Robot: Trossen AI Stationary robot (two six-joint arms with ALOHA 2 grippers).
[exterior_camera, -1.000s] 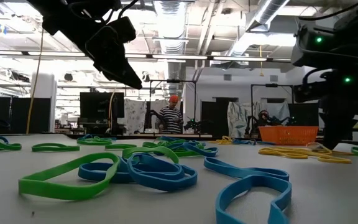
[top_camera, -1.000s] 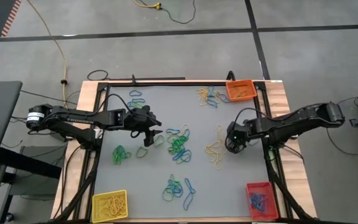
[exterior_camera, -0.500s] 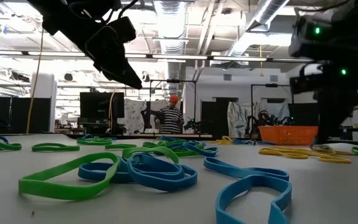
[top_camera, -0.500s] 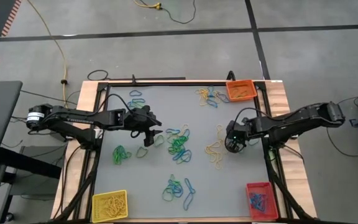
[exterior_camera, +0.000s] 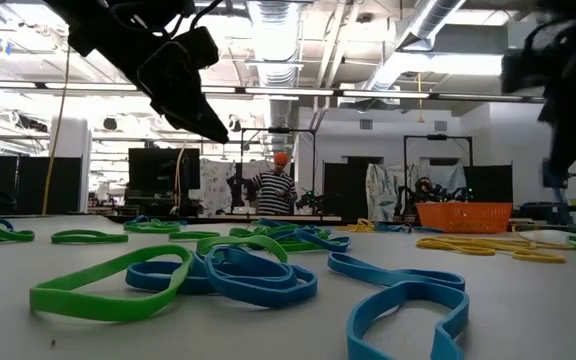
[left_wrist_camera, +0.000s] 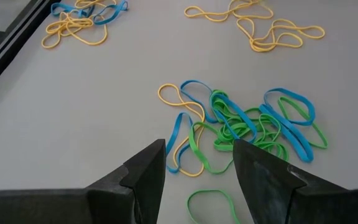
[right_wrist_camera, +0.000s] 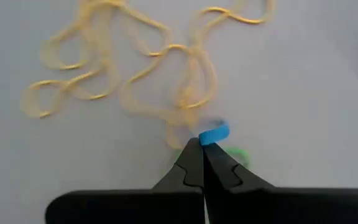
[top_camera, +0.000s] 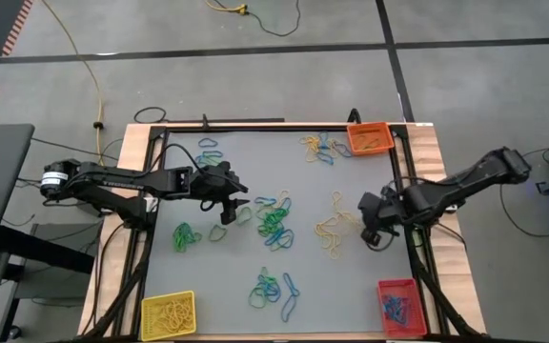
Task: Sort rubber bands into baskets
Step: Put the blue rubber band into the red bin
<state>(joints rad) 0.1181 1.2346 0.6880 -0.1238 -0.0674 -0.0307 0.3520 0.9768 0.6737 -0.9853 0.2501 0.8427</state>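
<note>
Many rubber bands lie loose on the grey table: a green and blue heap (top_camera: 273, 221) at the middle, a yellow cluster (top_camera: 335, 229) to its right, and others at the near (top_camera: 273, 289) and far (top_camera: 320, 148) sides. My right gripper (top_camera: 372, 232) is above the table just right of the yellow cluster (right_wrist_camera: 135, 81), shut on a blue rubber band (right_wrist_camera: 214, 134). My left gripper (top_camera: 227, 211) hangs open and empty above the table, left of the middle heap (left_wrist_camera: 253, 127). The orange basket (top_camera: 369, 139), yellow basket (top_camera: 168, 314) and red basket (top_camera: 397, 307) stand at the table's corners. My right gripper pinches a short bit of the blue rubber band (right_wrist_camera: 212, 135) between its two fingertips. Only that bit shows past the tips; the fingers hide the rest. A small green bit (right_wrist_camera: 236, 154) shows beside one finger; whether it is held I cannot tell.
The red basket holds blue bands and the yellow basket yellow ones. A raised frame (top_camera: 255, 125) runs along the table's edges. A person (exterior_camera: 280, 190) stands far off in the room behind the table.
My right gripper has risen from the table at the yellow cluster and gone toward the table's right and near edges. My left arm has kept still.
</note>
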